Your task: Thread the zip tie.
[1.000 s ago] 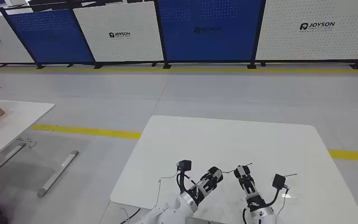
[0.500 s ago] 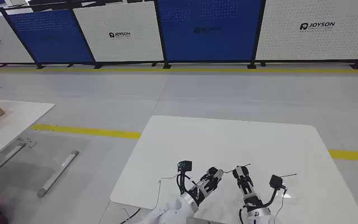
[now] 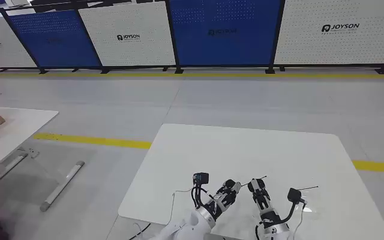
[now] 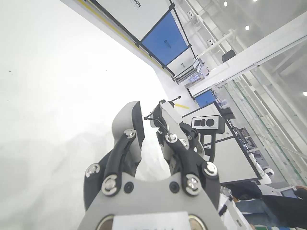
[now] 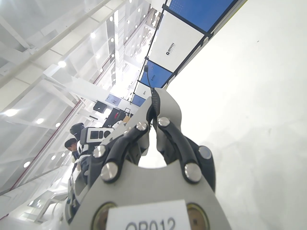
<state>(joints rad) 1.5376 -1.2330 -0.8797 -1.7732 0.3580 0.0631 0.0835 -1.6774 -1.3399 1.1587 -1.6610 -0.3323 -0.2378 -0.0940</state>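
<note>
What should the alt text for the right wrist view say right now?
The right claw is shut on the black zip tie, whose thin end sticks out beyond the claw. Past it lies the white table, with blue and white panels standing behind it.

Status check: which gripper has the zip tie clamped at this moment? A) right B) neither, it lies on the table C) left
A: the right gripper has its jaws shut on the zip tie, which sticks out past their tips; the left gripper has its jaws open.
</note>
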